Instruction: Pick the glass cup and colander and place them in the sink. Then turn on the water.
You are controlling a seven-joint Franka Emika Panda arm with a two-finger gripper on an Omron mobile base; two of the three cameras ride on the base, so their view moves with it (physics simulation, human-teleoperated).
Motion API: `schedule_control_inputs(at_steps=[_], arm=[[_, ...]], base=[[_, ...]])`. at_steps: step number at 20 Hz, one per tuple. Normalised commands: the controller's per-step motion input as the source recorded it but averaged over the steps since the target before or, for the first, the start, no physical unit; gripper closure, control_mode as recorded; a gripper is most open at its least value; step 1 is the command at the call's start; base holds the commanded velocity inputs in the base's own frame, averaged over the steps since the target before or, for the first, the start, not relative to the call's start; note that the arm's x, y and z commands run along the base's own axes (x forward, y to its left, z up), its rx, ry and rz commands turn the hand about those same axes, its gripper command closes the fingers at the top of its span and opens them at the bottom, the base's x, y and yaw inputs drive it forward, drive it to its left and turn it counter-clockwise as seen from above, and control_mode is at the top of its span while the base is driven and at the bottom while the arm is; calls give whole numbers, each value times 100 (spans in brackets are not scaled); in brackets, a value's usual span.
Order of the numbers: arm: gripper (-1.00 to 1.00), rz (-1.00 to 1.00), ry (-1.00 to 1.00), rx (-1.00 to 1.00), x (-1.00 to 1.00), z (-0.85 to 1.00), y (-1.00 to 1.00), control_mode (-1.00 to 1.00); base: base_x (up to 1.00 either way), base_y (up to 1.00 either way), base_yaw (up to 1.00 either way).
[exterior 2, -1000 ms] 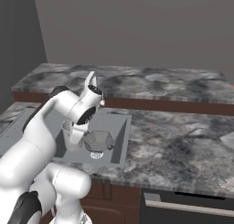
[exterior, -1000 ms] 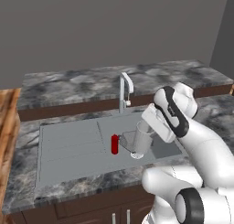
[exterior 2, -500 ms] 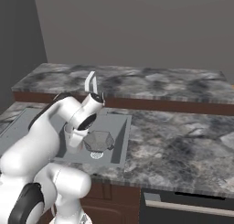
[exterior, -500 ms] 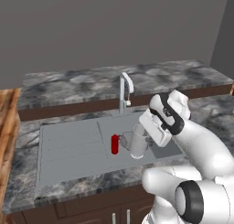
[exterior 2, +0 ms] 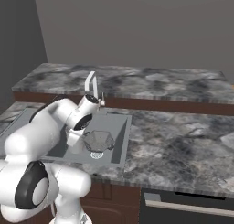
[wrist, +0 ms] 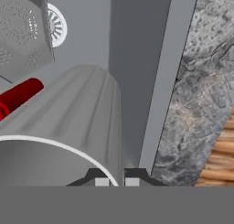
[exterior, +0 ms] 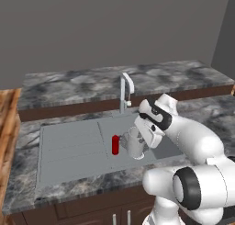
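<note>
Translucent glass cup [exterior: 134, 145] was gripped at its rim by the clenched tool [wrist: 117, 181], low over the sink [exterior: 69, 150] beside a red cylinder [exterior: 115, 144]. Colander [exterior 2: 98, 141] was already set in the basin; cup release and water were left.

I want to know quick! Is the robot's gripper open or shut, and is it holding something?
Gripper: shut on the rim of the glass cup, holding it over the sink.
</note>
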Motion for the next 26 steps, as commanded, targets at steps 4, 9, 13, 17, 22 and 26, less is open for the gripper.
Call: schedule_control_inputs(at_steps=[4,9,13,17,22,26], arm=[[100,-10,2,-6,27,-22,7,-100],[100,-7,6,-1,26,-27,4,-100],[100,-2,7,0,26,-26,2,-100],[100,0,2,0,33,-13,10,-100],[100,0,0,0,33,-12,15,-100],[100,0,3,0,29,-19,5,-100]], base=[[0,0,0],[0,0,0],[0,0,0],[0,0,0],[0,0,0],[0,0,0]])
